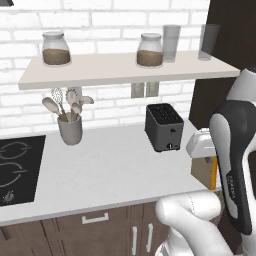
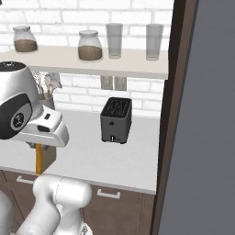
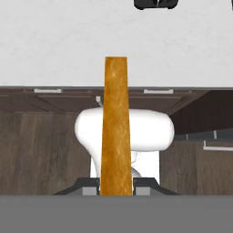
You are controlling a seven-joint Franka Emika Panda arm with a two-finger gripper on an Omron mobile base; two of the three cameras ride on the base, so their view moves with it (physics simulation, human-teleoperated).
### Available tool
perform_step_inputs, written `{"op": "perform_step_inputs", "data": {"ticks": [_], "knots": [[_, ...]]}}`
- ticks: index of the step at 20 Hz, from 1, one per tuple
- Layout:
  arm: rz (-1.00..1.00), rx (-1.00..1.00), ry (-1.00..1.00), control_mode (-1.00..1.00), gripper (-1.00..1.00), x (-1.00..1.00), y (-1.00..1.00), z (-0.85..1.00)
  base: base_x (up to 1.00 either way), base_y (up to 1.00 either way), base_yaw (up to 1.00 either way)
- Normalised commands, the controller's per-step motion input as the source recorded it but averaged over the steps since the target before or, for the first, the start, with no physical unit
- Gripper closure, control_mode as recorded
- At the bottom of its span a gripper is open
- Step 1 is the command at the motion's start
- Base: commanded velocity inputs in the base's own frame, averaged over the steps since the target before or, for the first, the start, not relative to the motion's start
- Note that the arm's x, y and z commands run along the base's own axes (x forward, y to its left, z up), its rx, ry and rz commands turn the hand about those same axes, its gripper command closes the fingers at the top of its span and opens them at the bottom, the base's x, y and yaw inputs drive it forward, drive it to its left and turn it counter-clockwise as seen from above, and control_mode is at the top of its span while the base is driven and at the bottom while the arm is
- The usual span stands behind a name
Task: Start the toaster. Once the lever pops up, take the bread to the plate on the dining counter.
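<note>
the end effector (image 3: 116, 184) is clamped on the bread (image 3: 115, 127), seen edge-on, held off the worktop (image 1: 110, 165); the toaster (image 1: 164, 127) stands apart, near the wall.

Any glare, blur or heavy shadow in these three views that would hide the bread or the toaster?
Left base view: flat, even light, no glare; the toaster reads clearly, the bread half hidden by the arm. Right base view: soft-edged overall, a dark panel covers the right side. Hand view: bread sharp, edge-on in the shut gripper.
</note>
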Motion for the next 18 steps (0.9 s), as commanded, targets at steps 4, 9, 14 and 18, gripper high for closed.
{"op": "perform_step_inputs", "data": {"ticks": [4, 9, 14, 18], "knots": [[0.02, 0.03, 0.00, -1.00, 1.00, 0.01, 0.00, 0.00, 0.00, 0.00, 0.00], [0.00, 0.00, -0.03, -1.00, 1.00, 0.18, 0.00, 0.00, 0.00, 0.00, 0.00], [0.00, 0.00, -0.14, -1.00, 1.00, 0.24, 0.00, -0.06, 0.00, 0.00, 0.00], [-0.02, 0.00, -0.15, -1.00, 1.00, 0.17, 0.00, -0.14, 0.00, 0.00, 0.00]]}}
